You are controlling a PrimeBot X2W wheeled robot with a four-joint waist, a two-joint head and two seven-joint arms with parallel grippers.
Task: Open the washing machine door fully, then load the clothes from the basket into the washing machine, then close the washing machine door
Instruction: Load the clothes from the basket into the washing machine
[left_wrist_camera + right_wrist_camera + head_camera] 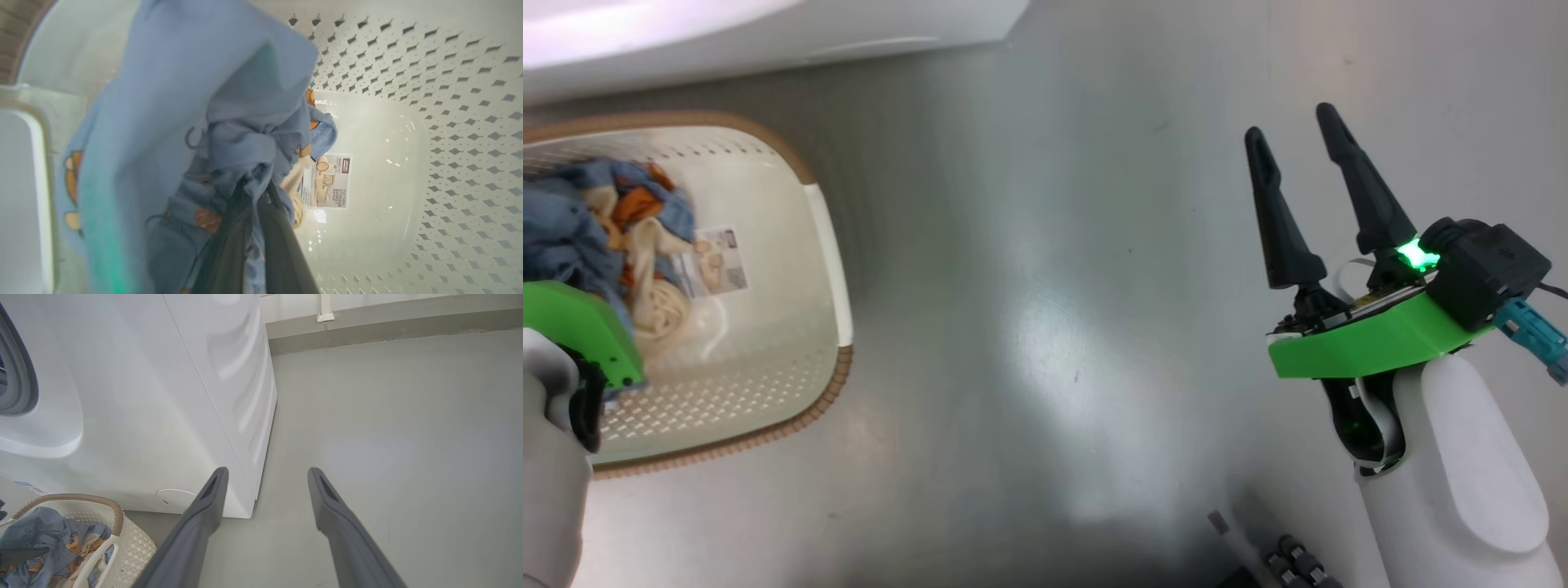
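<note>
My left gripper (257, 185) reaches down into the basket (449, 122), fingers pinched together on a fold of the blue clothes (196, 102). The clothes are bunched at the basket's left end, beside the paper label (327, 181) on its bottom. My right gripper (1289, 122) hangs over the floor (1054, 327) well to the right, fingers spread and empty. The washing machine (143, 396) stands just behind the basket.
</note>
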